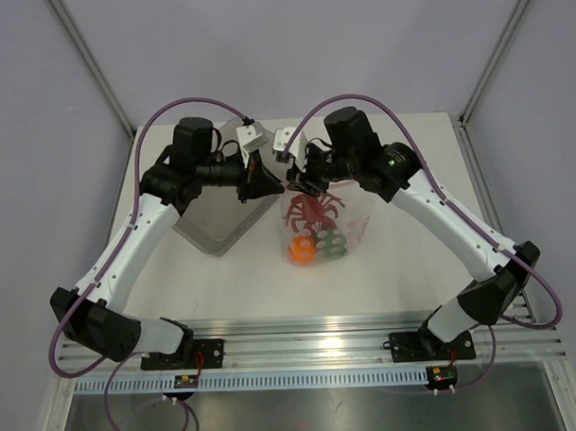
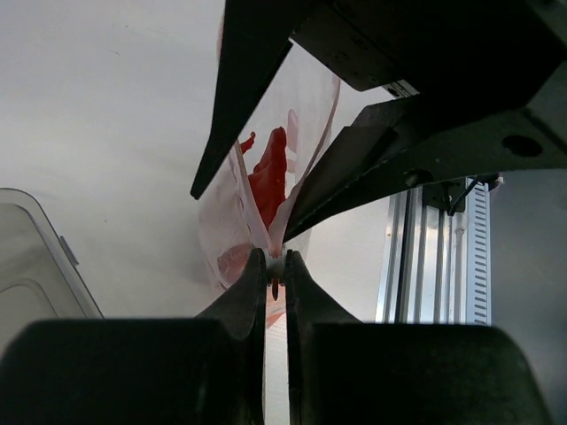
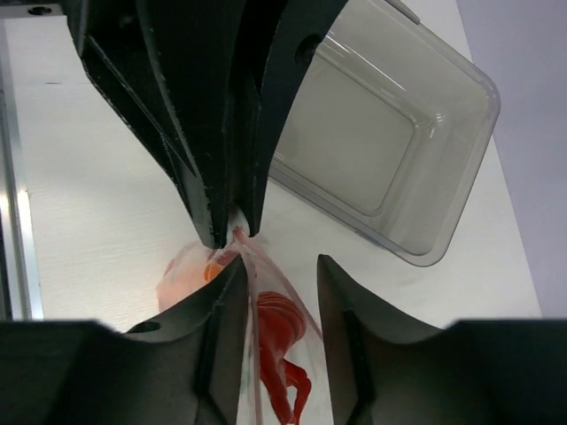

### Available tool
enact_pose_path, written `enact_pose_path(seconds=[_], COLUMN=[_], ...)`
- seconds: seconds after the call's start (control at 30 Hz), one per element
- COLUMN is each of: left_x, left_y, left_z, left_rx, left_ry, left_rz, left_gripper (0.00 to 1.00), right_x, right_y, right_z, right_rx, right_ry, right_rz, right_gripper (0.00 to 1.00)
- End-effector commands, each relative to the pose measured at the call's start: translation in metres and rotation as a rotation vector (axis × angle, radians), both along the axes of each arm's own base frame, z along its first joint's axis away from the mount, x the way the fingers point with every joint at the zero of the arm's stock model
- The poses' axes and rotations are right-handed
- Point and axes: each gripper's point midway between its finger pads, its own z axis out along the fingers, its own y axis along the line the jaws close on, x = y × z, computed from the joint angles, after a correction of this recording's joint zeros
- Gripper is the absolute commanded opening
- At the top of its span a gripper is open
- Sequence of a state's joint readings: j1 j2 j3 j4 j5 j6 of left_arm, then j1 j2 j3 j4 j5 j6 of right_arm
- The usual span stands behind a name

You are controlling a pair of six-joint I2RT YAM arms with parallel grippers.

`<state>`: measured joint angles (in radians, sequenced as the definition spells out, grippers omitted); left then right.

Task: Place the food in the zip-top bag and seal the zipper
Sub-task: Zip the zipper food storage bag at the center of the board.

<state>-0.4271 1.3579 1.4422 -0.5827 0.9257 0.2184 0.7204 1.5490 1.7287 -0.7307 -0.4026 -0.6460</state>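
The zip-top bag [image 1: 343, 225] hangs between my two grippers over the table's middle. Inside it are the red lobster [image 1: 312, 213], the orange fruit [image 1: 302, 251] and the green pepper [image 1: 332, 242]. My left gripper [image 1: 266, 185] [image 2: 275, 258] is shut on the end of the bag's top edge. In the right wrist view my right gripper [image 3: 281, 266] stands open astride the bag's mouth, just beside the left fingers [image 3: 199, 159]. The pinkish zipper [image 3: 280, 284] runs between its jaws, its two strips spread apart. The lobster [image 3: 283, 354] shows below through the plastic.
A rigid clear tray [image 1: 217, 218] [image 3: 390, 150] sits on the table just left of the bag, under the left arm. The aluminium rail [image 1: 311, 333] runs along the near edge. Frame posts stand at the back corners.
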Motion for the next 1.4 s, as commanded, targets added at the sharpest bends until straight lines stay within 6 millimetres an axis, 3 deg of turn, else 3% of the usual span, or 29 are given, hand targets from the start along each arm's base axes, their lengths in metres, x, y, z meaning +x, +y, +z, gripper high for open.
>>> enact_pose_path(seconds=[0.0,0.03,0.13,0.43,0.7,0.9,1.37], left_x=[-0.003,-0.003,-0.001,0.004,0.007,0.008,0.01], left_y=[-0.005,-0.005,-0.004,0.002,0.013,0.021,0.027], left_z=[0.026,0.025,0.023,0.01,0.014,0.018,0.002], left_rx=[-0.046,-0.045,-0.036,0.013,0.005,0.01,0.025], left_ry=[-0.085,-0.082,-0.081,-0.076,-0.095,-0.113,-0.085], left_rz=[-0.048,-0.046,-0.033,0.003,0.04,0.053,0.072], left_gripper=[0.0,0.0,0.0,0.0,0.0,0.0,0.0], right_x=[0.001,0.0,-0.001,-0.012,-0.024,-0.032,-0.037], right_y=[0.003,0.002,0.0,-0.012,-0.023,-0.024,-0.026], right_z=[0.034,0.035,0.037,0.039,0.032,0.031,0.022], right_rx=[0.052,0.055,0.071,0.104,0.112,0.137,0.154], right_ry=[-0.085,-0.085,-0.09,-0.11,-0.106,-0.091,-0.066], right_rz=[0.005,0.004,-0.007,-0.03,-0.038,-0.027,-0.038], right_gripper=[0.4,0.25,0.0,0.0,0.0,0.0,0.0])
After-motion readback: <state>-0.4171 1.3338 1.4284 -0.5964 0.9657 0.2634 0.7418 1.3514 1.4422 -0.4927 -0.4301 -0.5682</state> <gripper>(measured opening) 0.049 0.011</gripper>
